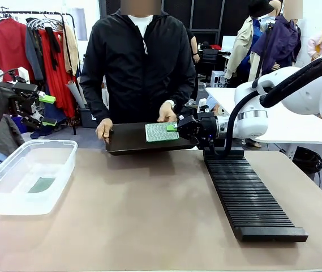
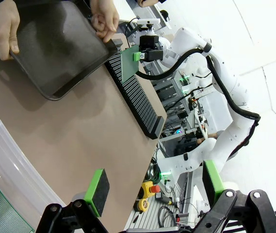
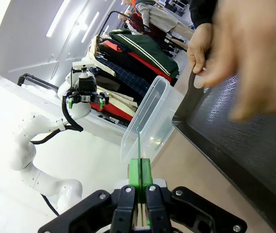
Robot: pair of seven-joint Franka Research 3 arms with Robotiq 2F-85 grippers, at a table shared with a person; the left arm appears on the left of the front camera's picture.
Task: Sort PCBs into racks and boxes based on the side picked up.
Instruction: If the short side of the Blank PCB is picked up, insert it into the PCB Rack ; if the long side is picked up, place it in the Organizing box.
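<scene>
PCB point(image 1: 161, 132) dotted-face in front view, edge-on between tight right fingers point(image 3: 135, 174); left fingers point(image 2: 98, 190) wide.

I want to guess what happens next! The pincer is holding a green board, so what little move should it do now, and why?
Probably lower the PCB toward the black rack. The right pincer is shut on its edge, off the person's tray, and the rack's far end lies just beside it.

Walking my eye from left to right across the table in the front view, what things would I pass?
Clear tub → dark tray held by the person → slotted black rack.
</scene>
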